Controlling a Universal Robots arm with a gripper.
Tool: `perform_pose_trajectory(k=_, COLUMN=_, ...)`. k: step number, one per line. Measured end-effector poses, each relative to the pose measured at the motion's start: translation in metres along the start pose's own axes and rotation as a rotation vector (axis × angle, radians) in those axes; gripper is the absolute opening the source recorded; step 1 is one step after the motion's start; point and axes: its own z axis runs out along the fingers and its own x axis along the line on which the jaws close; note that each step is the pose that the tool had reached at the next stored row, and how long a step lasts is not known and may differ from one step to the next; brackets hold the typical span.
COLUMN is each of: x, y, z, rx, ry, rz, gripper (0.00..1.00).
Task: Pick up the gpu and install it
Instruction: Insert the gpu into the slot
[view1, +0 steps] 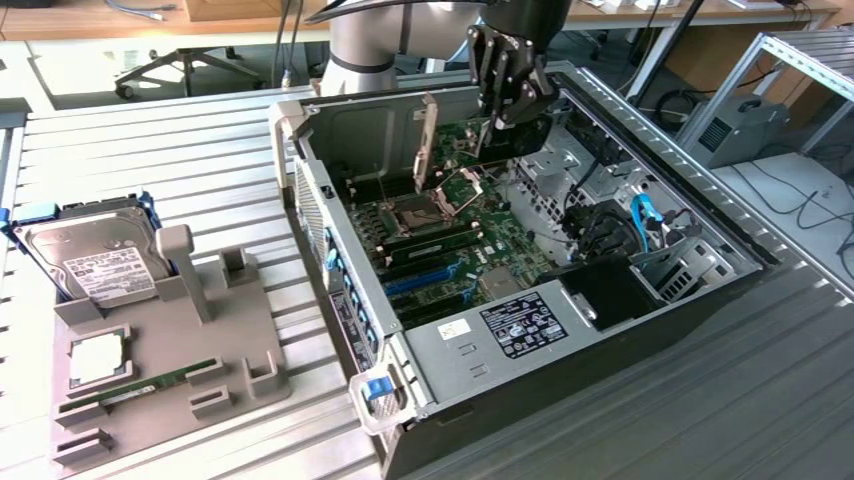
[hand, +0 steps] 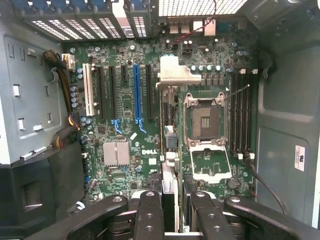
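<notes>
**Gpu clamped on edge above the open case**

The gripper (hand: 175, 212) has its fingers (hand: 148, 215) closed narrowly on the gpu (hand: 169, 165), which stands on edge between them. The card's long axis runs out from the fingers, with its silver bracket end pointing toward the slotted rear wall (hand: 100, 20). It hangs above the motherboard (hand: 125, 150), apart from it, between the blue slot (hand: 137, 95) and the CPU socket (hand: 206, 122). The side walls of the case (view1: 441, 350) stand well apart from it.

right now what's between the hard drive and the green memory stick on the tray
A square silver chip, set in the grey tray between hard drive and memory stick, seen in the exterior view.
</notes>
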Motion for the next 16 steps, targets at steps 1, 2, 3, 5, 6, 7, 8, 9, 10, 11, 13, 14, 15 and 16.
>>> perform_pose_trajectory(k=1, x=0.0000, y=0.0000, z=0.0000, rx=0.0000, ry=-0.0003, rz=-0.005, gripper=0.27)
perform_pose_trajectory(k=2, x=0.0000, y=0.0000, z=0.0000, rx=0.0001, ry=-0.0006, rz=-0.010, gripper=0.27)
perform_pose_trajectory(k=3, x=0.0000, y=0.0000, z=0.0000, rx=0.0001, ry=-0.0006, rz=-0.011, gripper=0.27)
perform_pose_trajectory(k=5, x=0.0000, y=0.0000, z=0.0000, rx=0.0000, ry=-0.0006, rz=-0.011, gripper=0.27)
perform_pose_trajectory(k=6, x=0.0000, y=0.0000, z=0.0001, rx=0.0001, ry=-0.0006, rz=-0.011, gripper=0.27)
perform_pose_trajectory(k=7, x=0.0000, y=0.0000, z=0.0000, rx=0.0000, ry=-0.0006, rz=-0.011, gripper=0.27)
perform_pose_trajectory(k=8, x=0.0000, y=0.0000, z=0.0001, rx=0.0001, ry=-0.0007, rz=-0.011, gripper=0.27)
perform_pose_trajectory(k=9, x=0.0000, y=0.0000, z=0.0001, rx=0.0000, ry=-0.0005, rz=-0.011, gripper=0.27)
perform_pose_trajectory(k=10, x=0.0000, y=0.0001, z=0.0003, rx=0.0000, ry=-0.0005, rz=-0.011, gripper=0.27)
perform_pose_trajectory(k=11, x=0.0000, y=0.0001, z=0.0006, rx=0.0001, ry=-0.0006, rz=-0.011, gripper=0.27)
perform_pose_trajectory(k=13, x=0.0000, y=0.0001, z=0.0011, rx=0.0000, ry=-0.0007, rz=-0.011, gripper=0.27)
perform_pose_trajectory(k=14, x=0.0000, y=0.0001, z=0.0015, rx=0.0000, ry=-0.0006, rz=-0.011, gripper=0.27)
perform_pose_trajectory(k=15, x=0.0001, y=0.0001, z=0.0017, rx=0.0000, ry=-0.0006, rz=-0.011, gripper=0.27)
perform_pose_trajectory(k=16, x=0.0002, y=0.0002, z=0.0019, rx=0.0000, ry=-0.0006, rz=-0.011, gripper=0.27)
